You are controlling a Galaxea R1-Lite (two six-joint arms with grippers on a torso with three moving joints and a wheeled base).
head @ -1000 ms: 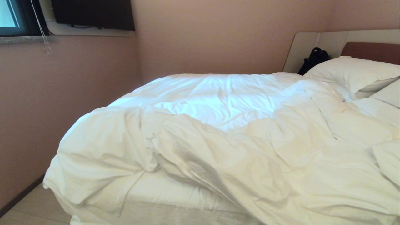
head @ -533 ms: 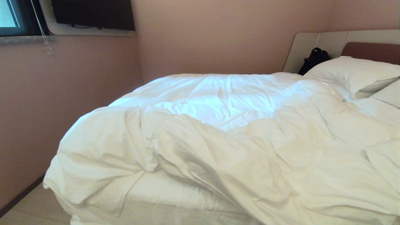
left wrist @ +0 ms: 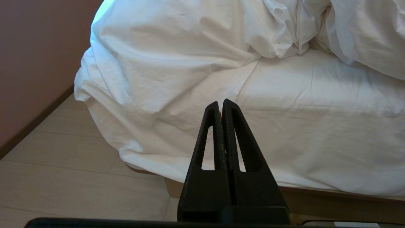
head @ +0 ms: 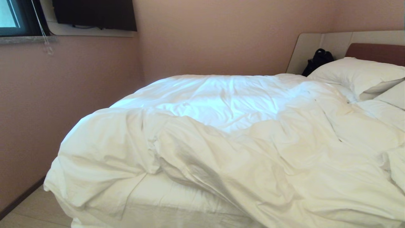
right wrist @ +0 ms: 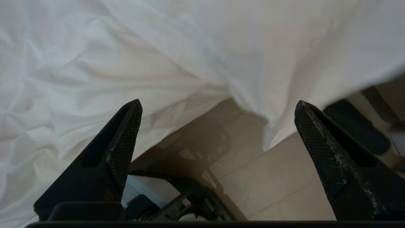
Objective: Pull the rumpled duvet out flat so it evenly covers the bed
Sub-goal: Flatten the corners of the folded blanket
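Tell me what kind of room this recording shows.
Probably a hotel-style bedroom: a wide bed with beige panel headboard, a puffy white rumpled duvet, plump white rectangular pillows, and a dark wall-mounted screen.

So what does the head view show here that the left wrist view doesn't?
Only the head view shows the plump white rectangular pillows, the beige panel headboard and the black bag against it. Only the left wrist view shows the left gripper, shut, short of the bed. Both show the puffy white creased duvet bunched up, baring the thin flat white sheet at the near edge.
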